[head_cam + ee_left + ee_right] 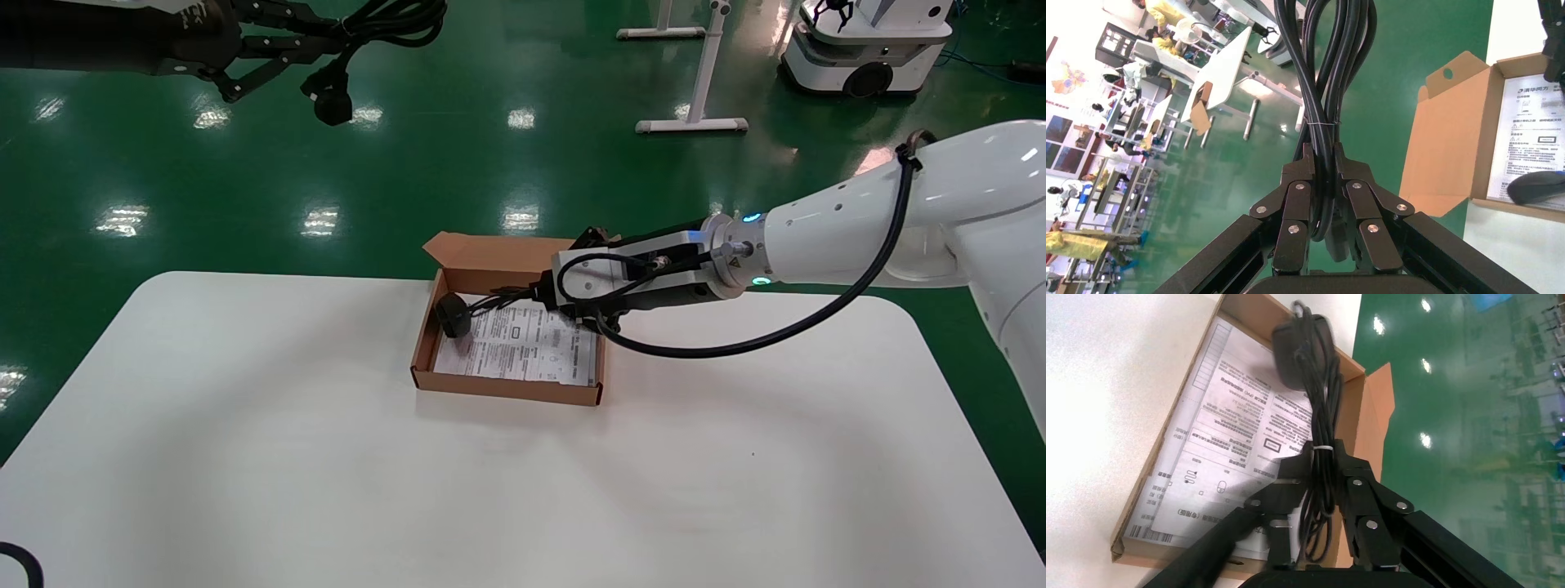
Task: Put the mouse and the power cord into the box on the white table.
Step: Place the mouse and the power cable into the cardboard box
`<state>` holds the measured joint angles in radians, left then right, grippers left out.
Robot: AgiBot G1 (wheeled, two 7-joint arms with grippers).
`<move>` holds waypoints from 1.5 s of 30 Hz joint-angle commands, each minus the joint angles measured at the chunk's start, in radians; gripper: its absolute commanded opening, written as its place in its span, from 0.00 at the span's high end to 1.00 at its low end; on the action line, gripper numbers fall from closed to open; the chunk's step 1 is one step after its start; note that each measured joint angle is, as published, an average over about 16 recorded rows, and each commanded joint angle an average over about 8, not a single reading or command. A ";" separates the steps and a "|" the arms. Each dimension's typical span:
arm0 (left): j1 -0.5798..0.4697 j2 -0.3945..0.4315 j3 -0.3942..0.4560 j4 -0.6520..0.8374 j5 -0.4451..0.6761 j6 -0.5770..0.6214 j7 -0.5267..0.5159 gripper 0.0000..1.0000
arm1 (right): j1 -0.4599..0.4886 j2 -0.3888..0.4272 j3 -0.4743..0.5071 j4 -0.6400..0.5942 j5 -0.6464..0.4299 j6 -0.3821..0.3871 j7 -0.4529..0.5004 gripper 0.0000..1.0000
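Releasing the mouse [452, 315] into the box [426, 336] mid-table, the right gripper [1318, 478] is opening on its bundled thin cable, mouse body at the box's left end over the printed sheet [523, 347]. Left gripper [1322, 184], far left and high off the white table [245, 457], pinches the power cord [1324, 73], likely waiting its turn.

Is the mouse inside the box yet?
Almost: the mouse hangs low inside the box, its cable being released by the right hand.
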<state>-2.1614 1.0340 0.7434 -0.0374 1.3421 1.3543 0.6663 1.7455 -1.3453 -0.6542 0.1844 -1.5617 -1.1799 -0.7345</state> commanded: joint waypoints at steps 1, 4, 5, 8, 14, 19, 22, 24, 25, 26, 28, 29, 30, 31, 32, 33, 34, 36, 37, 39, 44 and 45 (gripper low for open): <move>0.000 0.003 0.000 0.003 0.000 0.001 0.003 1.00 | 0.000 0.000 -0.002 0.000 0.002 0.000 0.000 0.00; 0.000 0.006 0.001 0.008 0.001 0.005 0.005 1.00 | 0.000 0.000 -0.006 0.000 0.005 0.001 0.000 0.00; 0.000 0.007 0.001 0.009 0.001 0.007 0.006 1.00 | 0.000 0.000 -0.007 0.000 0.006 0.001 0.000 0.00; 0.004 0.015 0.004 0.011 0.005 0.019 0.008 1.00 | 0.001 0.001 -0.010 0.000 0.010 0.001 0.001 0.00; 0.048 0.056 0.002 0.030 0.002 0.013 0.004 1.00 | 0.026 0.031 0.000 -0.021 0.031 0.010 0.020 0.00; 0.127 0.130 -0.010 0.053 -0.016 -0.084 -0.003 1.00 | 0.080 0.103 0.012 -0.056 0.042 0.015 0.046 0.00; 0.176 0.180 -0.018 0.058 -0.028 -0.146 -0.003 1.00 | 0.112 0.152 0.010 -0.071 0.034 0.020 0.055 0.00; 0.208 0.211 -0.023 0.059 -0.034 -0.175 -0.002 1.00 | 0.131 0.183 0.005 -0.080 0.024 0.027 0.060 0.00; 0.223 0.224 -0.025 0.059 -0.037 -0.186 -0.002 1.00 | 0.140 0.197 0.002 -0.084 0.019 0.031 0.063 0.00; 0.237 0.236 -0.026 0.059 -0.038 -0.194 0.000 1.00 | 0.147 0.209 0.000 -0.087 0.014 0.035 0.065 0.00; 0.264 0.258 -0.026 0.057 -0.038 -0.206 0.003 1.00 | 0.161 0.233 -0.006 -0.094 0.004 0.044 0.068 0.00; 0.276 0.267 -0.025 0.055 -0.037 -0.208 0.005 1.00 | 0.165 0.242 -0.008 -0.097 0.000 0.047 0.069 0.00; 0.288 0.274 -0.024 0.053 -0.034 -0.209 0.009 1.00 | 0.170 0.251 -0.011 -0.100 -0.004 0.050 0.069 0.00; 0.299 0.281 -0.021 0.050 -0.030 -0.208 0.013 1.00 | 0.173 0.258 -0.013 -0.102 -0.008 0.052 0.070 0.00; 0.308 0.285 -0.017 0.047 -0.025 -0.205 0.017 1.00 | 0.175 0.264 -0.014 -0.104 -0.010 0.052 0.070 0.00; 0.317 0.289 -0.013 0.043 -0.019 -0.201 0.022 1.00 | 0.177 0.269 -0.016 -0.106 -0.012 0.052 0.071 0.00; 0.325 0.292 -0.008 0.039 -0.012 -0.197 0.028 1.00 | 0.179 0.274 -0.017 -0.107 -0.014 0.051 0.070 0.00; 0.336 0.295 0.002 0.030 0.003 -0.188 0.039 1.00 | 0.179 0.280 -0.018 -0.109 -0.016 0.048 0.069 0.00; 0.340 0.296 0.008 0.026 0.011 -0.185 0.046 1.00 | 0.179 0.283 -0.018 -0.109 -0.016 0.047 0.068 0.00; 0.346 0.298 0.018 0.017 0.025 -0.180 0.057 1.00 | 0.178 0.285 -0.018 -0.110 -0.017 0.044 0.068 0.00; 0.350 0.302 0.040 -0.007 0.057 -0.176 0.089 0.69 | 0.175 0.287 -0.019 -0.111 -0.017 0.038 0.068 0.00; 0.350 0.302 0.044 -0.011 0.061 -0.175 0.094 0.57 | 0.174 0.286 -0.019 -0.112 -0.017 0.038 0.068 0.00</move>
<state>-1.8125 1.3354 0.7840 -0.0442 1.3987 1.1779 0.7555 1.9186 -1.0606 -0.6740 0.0729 -1.5797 -1.1418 -0.6662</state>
